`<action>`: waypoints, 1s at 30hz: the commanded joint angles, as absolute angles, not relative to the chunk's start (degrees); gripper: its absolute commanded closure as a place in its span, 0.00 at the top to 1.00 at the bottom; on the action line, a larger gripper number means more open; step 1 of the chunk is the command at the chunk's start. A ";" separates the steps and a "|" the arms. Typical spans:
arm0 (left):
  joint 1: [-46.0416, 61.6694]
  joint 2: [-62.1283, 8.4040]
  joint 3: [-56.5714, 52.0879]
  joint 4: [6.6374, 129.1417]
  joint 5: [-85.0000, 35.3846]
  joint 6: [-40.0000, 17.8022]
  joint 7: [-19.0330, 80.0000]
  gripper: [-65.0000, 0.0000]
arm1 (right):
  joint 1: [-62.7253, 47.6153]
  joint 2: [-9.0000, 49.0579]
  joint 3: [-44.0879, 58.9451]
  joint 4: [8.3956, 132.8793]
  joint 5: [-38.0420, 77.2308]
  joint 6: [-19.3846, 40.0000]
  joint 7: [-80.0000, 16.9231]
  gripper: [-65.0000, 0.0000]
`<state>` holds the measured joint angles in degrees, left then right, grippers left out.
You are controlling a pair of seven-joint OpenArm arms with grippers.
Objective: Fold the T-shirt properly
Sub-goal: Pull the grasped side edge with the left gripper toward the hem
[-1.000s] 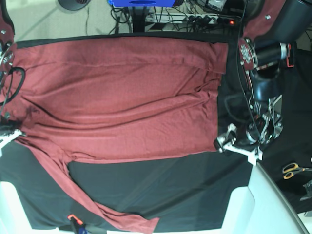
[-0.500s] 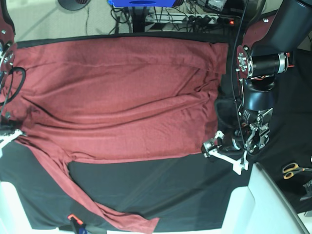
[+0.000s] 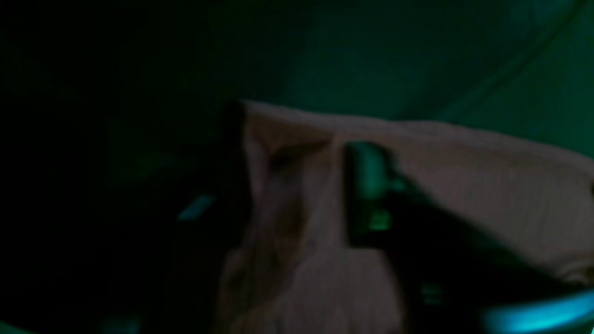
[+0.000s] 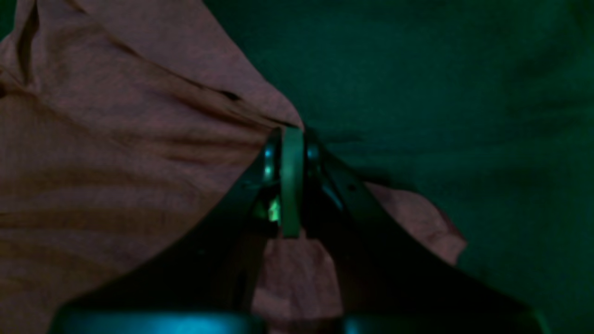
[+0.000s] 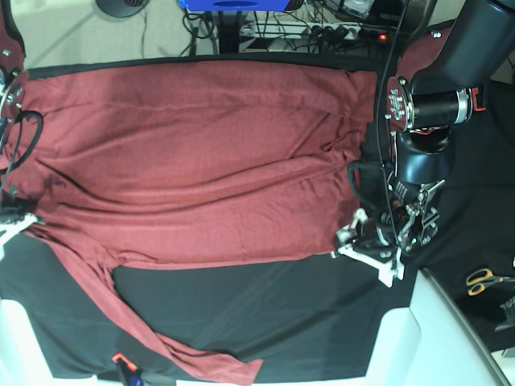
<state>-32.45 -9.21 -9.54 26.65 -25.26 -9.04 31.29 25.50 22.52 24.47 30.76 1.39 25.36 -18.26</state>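
Note:
The brick-red T-shirt [image 5: 201,161] lies spread flat on the black cloth [image 5: 265,314], with one long sleeve [image 5: 137,322] trailing toward the front edge. My left gripper [image 5: 368,253] is open at the shirt's lower right hem corner. In the dark, blurred left wrist view the gripper [image 3: 278,195] straddles that corner of the T-shirt [image 3: 297,260], with one finger [image 3: 366,185] over the fabric. My right gripper [image 5: 11,223] is at the shirt's left edge. In the right wrist view it [image 4: 290,139] is shut on a bunched fold of the T-shirt [image 4: 116,176].
Yellow-handled scissors [image 5: 483,280] lie at the right edge. A small orange-tipped tool [image 5: 122,363] sits at the front left. Cables and a power strip [image 5: 338,32] run behind the table. White table corners [image 5: 434,338] show at the front.
My left gripper has moved left and slightly down, from beside the shirt to its lower right hem corner. The right gripper and the shirt have stayed put.

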 commanded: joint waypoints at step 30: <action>-30.29 -10.59 -9.89 50.24 -25.54 -15.08 45.23 0.00 | 26.95 23.60 24.48 31.78 1.89 25.45 -9.89 0.00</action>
<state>-28.38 -10.15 -9.69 48.84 -24.64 -14.96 46.15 25.52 22.37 24.47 30.76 1.26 25.36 -11.35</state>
